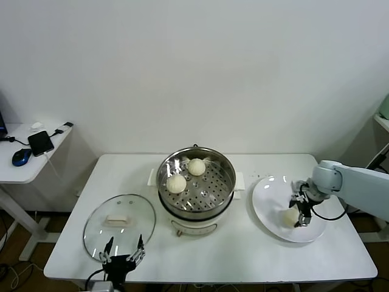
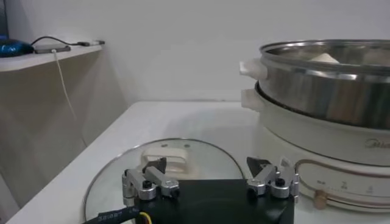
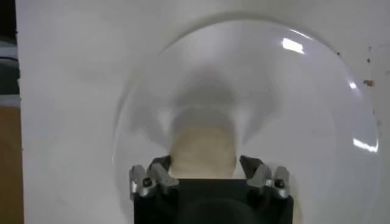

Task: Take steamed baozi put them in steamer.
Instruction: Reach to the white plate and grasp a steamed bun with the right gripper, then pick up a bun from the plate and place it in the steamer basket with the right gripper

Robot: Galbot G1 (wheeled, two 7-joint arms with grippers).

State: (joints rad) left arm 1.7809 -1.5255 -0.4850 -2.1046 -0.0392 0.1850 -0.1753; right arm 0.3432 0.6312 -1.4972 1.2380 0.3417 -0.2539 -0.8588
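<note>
The steel steamer stands mid-table on its white base, with two cream-white baozi on its perforated tray. A third baozi lies on the white plate at the right. My right gripper is low over the plate, open, with its fingers on either side of that baozi; in the right wrist view the gripper straddles it. My left gripper is open and empty at the table's front edge. A fourth baozi on the plate is mostly hidden by my right gripper.
A flat glass lid with a white handle lies at the front left, just beyond the left gripper; it also shows in the left wrist view. A side table with a mouse and phone stands at the far left.
</note>
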